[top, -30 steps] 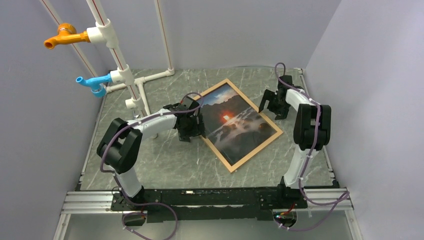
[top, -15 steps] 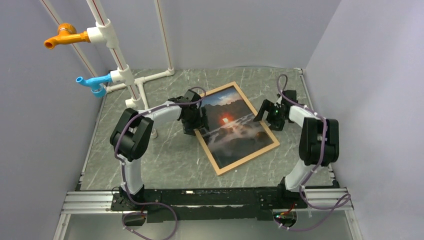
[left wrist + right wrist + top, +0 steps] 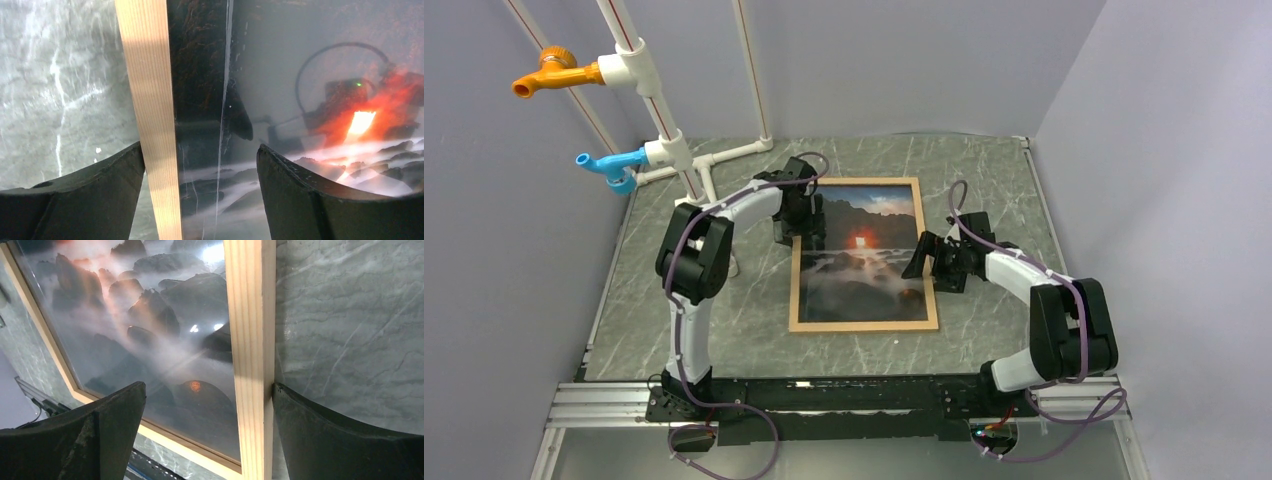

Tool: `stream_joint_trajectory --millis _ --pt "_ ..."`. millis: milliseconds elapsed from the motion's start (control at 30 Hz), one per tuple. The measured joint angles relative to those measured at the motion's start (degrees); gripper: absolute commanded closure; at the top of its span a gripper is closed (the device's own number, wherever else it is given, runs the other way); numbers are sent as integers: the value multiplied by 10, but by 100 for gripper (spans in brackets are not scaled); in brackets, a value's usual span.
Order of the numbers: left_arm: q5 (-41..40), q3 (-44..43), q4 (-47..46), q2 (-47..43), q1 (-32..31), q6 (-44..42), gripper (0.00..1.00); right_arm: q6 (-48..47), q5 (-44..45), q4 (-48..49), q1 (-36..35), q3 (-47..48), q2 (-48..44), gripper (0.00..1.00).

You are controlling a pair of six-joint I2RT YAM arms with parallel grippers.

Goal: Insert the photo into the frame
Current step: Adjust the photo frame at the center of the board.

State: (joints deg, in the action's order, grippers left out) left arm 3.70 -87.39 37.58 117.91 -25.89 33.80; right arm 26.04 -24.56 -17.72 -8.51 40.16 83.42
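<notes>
Your left arm (image 3: 724,212) reaches forward from its base with the elbow raised. Its forearm runs right to the far-left part of the frame (image 3: 864,326), and the left gripper (image 3: 794,232) points down there. Its jaws stand released and spread across the left wood strip, one finger over the marbled surface (image 3: 744,340) and the other over the photo (image 3: 864,275). Your right arm (image 3: 1024,272) reaches forward from its base, with the elbow raised. Its forearm runs left to the middle of the frame's right strip. The right gripper (image 3: 921,264) likewise has its jaws released and wide. One finger is over the print and the other's tip sits at the strip's outer edge; you cannot tell whether it touches. Count: one frame, flat and square to the surface's edges, between the two grippers. One photo, face up inside the frame, with the orange glow at its centre. Two arms. Two taps at far left, an orange tap (image 3: 542,72) and a blue tap (image 3: 604,165), on white pipes (image 3: 656,108).
</notes>
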Motion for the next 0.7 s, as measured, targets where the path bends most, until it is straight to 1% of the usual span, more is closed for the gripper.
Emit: stream_joint_trajectory --millis 167,333,433,500,633,700 --pt "-7 -51 25 31 0 -24 17 19 5 5 -10 -7 -7 2" --pt "-10 -43 12 28 -1 -33 11 26 16 2 -17 -7 -12 1" --pt "-13 -5 -15 2 -8 -37 4 27 27 -13 -24 -7 -29 0" --pt "-20 29 -22 -26 -22 -44 1 27 35 -31 -27 -7 -56 0" --pt "-74 63 -12 -94 -76 -59 1 27 49 -55 -29 -3 -134 0" --pt "-117 67 -6 -141 -122 -64 1 27 57 -63 -29 4 -169 0"
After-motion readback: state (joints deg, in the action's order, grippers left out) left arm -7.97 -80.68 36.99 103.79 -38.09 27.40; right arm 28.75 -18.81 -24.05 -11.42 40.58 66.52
